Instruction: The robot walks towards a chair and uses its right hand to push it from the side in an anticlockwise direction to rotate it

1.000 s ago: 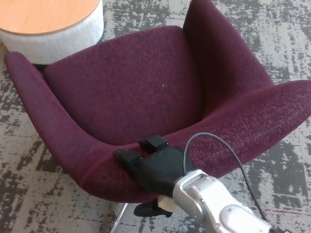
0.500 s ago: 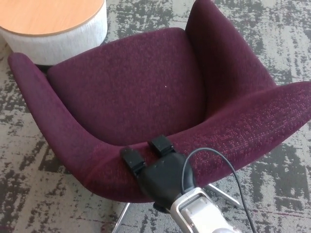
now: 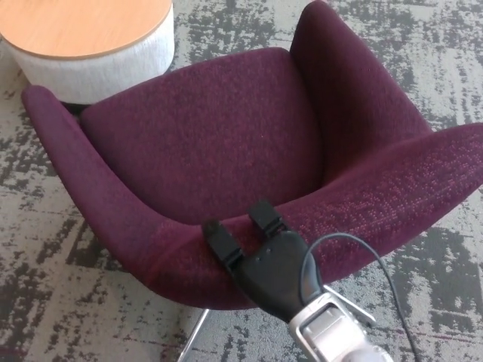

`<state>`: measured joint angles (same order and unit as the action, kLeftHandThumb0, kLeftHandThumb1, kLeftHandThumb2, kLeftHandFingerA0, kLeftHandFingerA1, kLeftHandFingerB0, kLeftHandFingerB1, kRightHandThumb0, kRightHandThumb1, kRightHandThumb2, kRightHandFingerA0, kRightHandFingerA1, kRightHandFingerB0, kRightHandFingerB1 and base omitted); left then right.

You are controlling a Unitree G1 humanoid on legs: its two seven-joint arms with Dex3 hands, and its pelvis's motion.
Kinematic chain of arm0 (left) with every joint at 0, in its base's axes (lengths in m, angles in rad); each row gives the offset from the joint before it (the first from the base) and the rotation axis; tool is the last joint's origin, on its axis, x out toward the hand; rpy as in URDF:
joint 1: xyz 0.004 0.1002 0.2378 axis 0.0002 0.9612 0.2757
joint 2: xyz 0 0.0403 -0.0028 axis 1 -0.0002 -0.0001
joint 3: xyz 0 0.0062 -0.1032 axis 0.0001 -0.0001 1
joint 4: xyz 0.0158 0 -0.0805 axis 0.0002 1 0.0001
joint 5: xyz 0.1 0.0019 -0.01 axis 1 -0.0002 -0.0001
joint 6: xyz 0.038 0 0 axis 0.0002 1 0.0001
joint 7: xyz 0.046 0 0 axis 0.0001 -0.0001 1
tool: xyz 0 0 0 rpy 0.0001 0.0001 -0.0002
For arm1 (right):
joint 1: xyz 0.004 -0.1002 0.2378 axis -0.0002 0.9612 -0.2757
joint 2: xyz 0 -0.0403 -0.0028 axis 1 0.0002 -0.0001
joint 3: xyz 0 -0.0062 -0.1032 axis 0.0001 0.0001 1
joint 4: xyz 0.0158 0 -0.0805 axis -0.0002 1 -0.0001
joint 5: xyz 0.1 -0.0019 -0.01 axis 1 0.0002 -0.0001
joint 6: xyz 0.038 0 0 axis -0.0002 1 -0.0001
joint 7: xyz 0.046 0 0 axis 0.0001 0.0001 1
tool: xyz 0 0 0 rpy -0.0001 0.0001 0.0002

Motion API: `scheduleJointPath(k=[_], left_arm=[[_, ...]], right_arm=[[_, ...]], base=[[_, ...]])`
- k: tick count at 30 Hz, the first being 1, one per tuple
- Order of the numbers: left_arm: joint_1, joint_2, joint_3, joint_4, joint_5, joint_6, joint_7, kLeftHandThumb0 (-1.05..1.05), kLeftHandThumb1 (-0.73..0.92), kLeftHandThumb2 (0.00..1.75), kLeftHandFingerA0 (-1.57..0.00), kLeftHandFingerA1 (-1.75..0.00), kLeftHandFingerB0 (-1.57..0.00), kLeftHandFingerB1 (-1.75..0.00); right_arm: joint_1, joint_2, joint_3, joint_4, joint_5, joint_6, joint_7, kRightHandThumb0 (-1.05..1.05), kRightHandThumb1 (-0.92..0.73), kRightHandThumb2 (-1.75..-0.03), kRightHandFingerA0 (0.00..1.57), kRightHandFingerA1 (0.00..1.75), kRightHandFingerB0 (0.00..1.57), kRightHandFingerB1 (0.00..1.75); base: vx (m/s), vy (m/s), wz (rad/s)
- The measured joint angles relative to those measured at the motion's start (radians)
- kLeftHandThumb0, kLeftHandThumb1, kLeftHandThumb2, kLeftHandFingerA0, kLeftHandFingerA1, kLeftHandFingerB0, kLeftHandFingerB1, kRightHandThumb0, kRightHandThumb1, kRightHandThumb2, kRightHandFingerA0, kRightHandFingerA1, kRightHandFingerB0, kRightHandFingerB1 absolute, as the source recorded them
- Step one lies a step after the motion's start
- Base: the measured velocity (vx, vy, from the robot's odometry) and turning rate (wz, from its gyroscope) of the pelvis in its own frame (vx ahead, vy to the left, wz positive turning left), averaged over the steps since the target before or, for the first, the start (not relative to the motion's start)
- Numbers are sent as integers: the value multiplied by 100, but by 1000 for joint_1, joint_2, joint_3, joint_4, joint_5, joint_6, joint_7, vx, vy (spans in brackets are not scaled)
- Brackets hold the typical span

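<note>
Our right robot hand (image 3: 260,253), fingers closed over it, grips the chair (image 3: 226,151) at its padded rim; soft fabric likely yields, so we'd push the firm edge.

Chair (image 3: 204,143): right arm/wing cut off by right edge. Base mostly hidden under seat, only bits of metal legs (image 3: 192,335) show near bottom edge. Near side of shell hidden behind right hand (image 3: 260,253). Thumb not visible, can't tell where it sits. Palm contact w/ chair rim hidden by hand's own body. Forearm (image 3: 339,343) cut off at bottom edge, cable (image 3: 377,260) runs out of frame too. Round table (image 3: 90,30), far left: top and left parts cut by pic edges, its base hidden behind chair arm. Left hand out of frame.
</note>
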<state>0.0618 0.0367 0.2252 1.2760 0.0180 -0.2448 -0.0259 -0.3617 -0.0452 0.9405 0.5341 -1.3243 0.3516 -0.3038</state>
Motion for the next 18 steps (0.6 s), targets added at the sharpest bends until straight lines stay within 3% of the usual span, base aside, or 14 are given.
scheduleJointPath(k=[1, 2, 3, 4, 5, 6, 7, 8, 9, 10, 14, 15, 16, 18], left_arm=[[1, 0, -1, -1, 0, 0, 0, -105, 15, 130, -102, -173, -29, -156], [2, 0, -2, -2, 0, -1, 1, -105, 15, 130, -102, -173, -29, -156], [2, 0, -4, -3, 0, -4, 1, -99, 19, 133, -97, -164, -47, -130], [3, 0, -7, -4, 1, -7, 1, -100, 21, 135, -86, -163, -50, -137], [3, 0, -9, -5, 1, -9, 2, -100, 21, 135, -86, -163, -50, -137], [3, 0, -10, -5, 1, -9, 2, -105, 15, 131, -40, -165, -32, -156], [2, 0, -12, -4, 1, -9, 3, -105, 15, 131, -36, -156, -32, -152], [2, 1, -15, -2, 2, -10, 4, -105, 16, 126, -16, -164, -35, -153], [2, 2, -19, 0, 3, -10, 6, -105, 16, 126, -16, -164, -35, -153], [1, 2, -22, 1, 4, -10, 10, -105, 15, 133, -36, -169, -29, -157], [-3, 3, -32, 3, 6, -10, 18, -105, 15, 133, -43, -175, -32, -158], [-4, 3, -31, 3, 6, -10, 18, -105, 17, 131, -25, -169, -30, -162], [-5, 3, -30, 3, 5, -10, 18, -105, 17, 131, -25, -169, -30, -162], [-3, 3, -33, 3, 6, -10, 18, -105, 19, 127, -9, -172, -33, -158]], right_arm=[[-5, -3, -2, 13, -1, -12, -24, -59, -45, -95, 143, 149, 108, 107], [-9, -3, -1, 20, -3, -17, -35, -59, -45, -95, 143, 149, 108, 107], [-12, -3, -1, 25, -3, -23, -40, -59, -66, -61, 115, 171, 87, 94], [-15, -3, -1, 29, -3, -28, -45, -57, -46, -95, 140, 149, 86, 92], [-17, -3, -1, 32, -3, -33, -48, -57, -46, -95, 140, 149, 86, 92], [-19, -3, 0, 34, -3, -37, -50, -54, -68, -70, 113, 171, 85, 91], [-20, -3, -1, 37, -1, -42, -55, -51, -66, -74, 114, 171, 80, 91], [-20, -4, -3, 39, 0, -49, -61, -49, -65, -78, 116, 170, 79, 90], [-20, -6, -5, 40, 3, -56, -67, -49, -65, -78, 116, 170, 79, 90], [-20, -7, -7, 40, 6, -64, -72, -51, -48, -99, 137, 144, 87, 97], [-15, -22, -11, 29, 19, -90, -85, -48, -50, -99, 133, 142, 87, 96], [-10, -30, -11, 18, 22, -97, -86, -47, -76, -71, 109, 173, 85, 97], [-3, -42, -12, 5, 26, -106, -87, -47, -76, -71, 109, 173, 85, 97], [9, -65, -14, -25, 34, -122, -86, -49, -79, -71, 108, 175, 85, 99]], base=[[0, 0, 0], [0, 0, 0], [0, 0, 0], [0, 0, 0], [0, 0, 0], [0, 0, 0], [0, 0, 0], [0, 0, 0], [0, 0, 0], [0, 0, 0], [0, 0, 0], [0, 0, 0], [0, 0, 0], [0, 0, 0]])
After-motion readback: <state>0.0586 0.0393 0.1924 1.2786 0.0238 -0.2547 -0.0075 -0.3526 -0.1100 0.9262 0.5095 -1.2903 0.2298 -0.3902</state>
